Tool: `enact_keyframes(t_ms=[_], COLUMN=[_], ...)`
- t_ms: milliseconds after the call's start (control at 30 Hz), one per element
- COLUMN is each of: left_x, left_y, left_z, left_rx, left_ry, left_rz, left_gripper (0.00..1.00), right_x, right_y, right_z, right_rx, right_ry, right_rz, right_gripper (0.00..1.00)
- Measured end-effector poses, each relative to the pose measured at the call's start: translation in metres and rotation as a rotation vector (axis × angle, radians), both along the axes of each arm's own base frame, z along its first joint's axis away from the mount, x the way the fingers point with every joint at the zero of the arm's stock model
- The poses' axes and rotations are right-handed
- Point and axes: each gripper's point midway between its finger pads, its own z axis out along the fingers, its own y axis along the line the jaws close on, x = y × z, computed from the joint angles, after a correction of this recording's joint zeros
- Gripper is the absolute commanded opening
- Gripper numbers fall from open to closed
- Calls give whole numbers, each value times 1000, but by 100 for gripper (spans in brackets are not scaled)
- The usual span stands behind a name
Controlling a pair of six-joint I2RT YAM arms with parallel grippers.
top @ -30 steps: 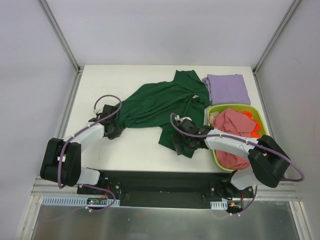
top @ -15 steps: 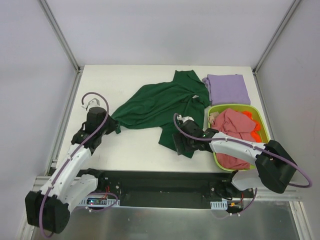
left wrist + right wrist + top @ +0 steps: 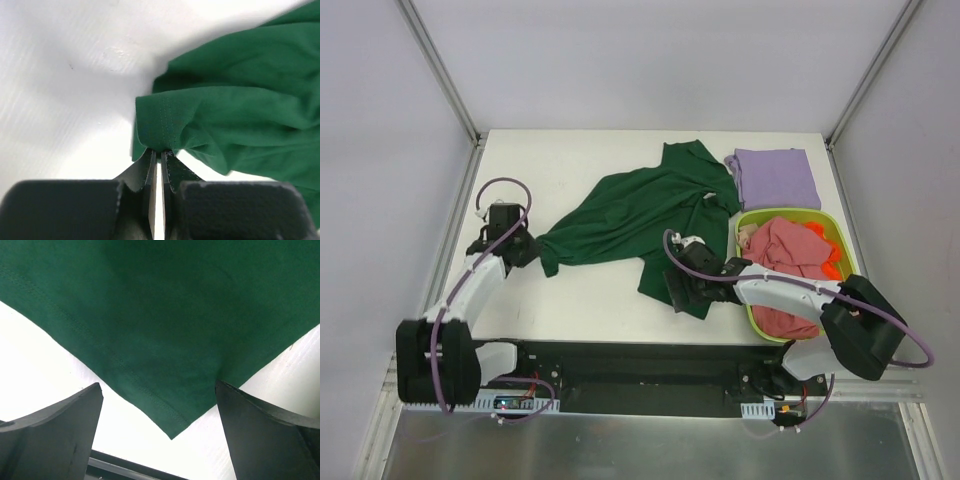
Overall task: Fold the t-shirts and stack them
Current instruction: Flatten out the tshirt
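Four t-shirts, one basket, two arms.

A spread t-shirt lies across the middle of the table. To its right, at the far right corner, lies a folded t-shirt. Nearer, just beside the spread one, stands a basket holding a crumpled t-shirt.

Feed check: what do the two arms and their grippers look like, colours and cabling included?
The left arm and right arm have white link shells with black joints and bulky black base housings. A purple cable runs along each. The left gripper and right gripper are matte black, and the right one's fingers are broad wedges. No markings show.
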Motion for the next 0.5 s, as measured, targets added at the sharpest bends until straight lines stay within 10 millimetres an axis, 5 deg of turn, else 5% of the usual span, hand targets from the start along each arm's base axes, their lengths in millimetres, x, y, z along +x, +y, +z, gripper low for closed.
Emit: enact_keyframes(t_ms=[100, 200, 267, 300, 367, 500], left_x=[5, 31, 56, 66, 79, 79], left_y=[10, 17, 21, 24, 29, 30], left_z=[-27, -32, -29, -27, -26, -24], left_rx=[7, 6, -16, -28, -43, -63], left_ry=[122, 166, 153, 142, 125, 112], left_rz=[-9, -51, -78, -91, -112, -132], left_gripper=[0, 4, 22, 45, 65, 69], right_x=[-1, 0, 1, 3, 6, 9], right_y=[-1, -2, -2, -1, 0, 1], right_z=[-5, -7, -6, -4, -1, 2], right_rx=[-16, -31, -34, -35, -36, -41], right_ry=[11, 15, 11, 6, -6, -20], right_rz=[3, 7, 10, 11, 12, 15], right_gripper=[96, 96, 96, 96, 96, 96])
